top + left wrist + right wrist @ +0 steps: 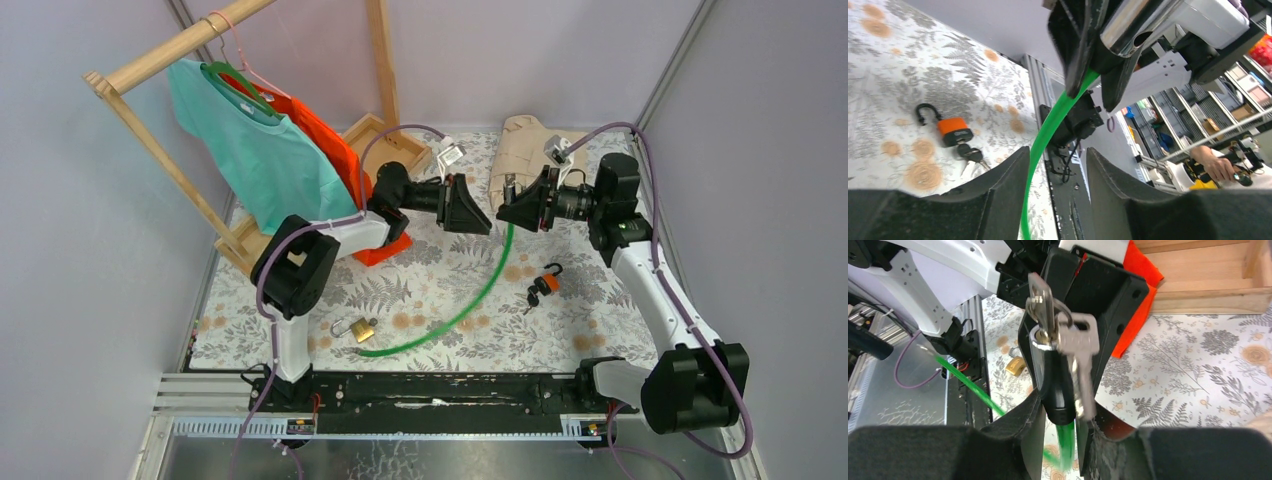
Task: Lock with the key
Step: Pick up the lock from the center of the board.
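- The black cable lock with a chrome cylinder (1055, 385) is hanging in mid-air over the middle of the table. Its green cable (470, 300) is curving through the air above the floral cloth (620, 320).
- A silver key (1040, 295) is sitting in the cylinder (a second key is dangling from its ring), so insertion looks done. You cannot tell whether it is turned.
- Your right gripper (1060, 425) is clamping the lock's body.
- Your left gripper (1058, 155) is facing the key with its fingers parted, holding nothing. Gripping and turning the key is probably what remains.
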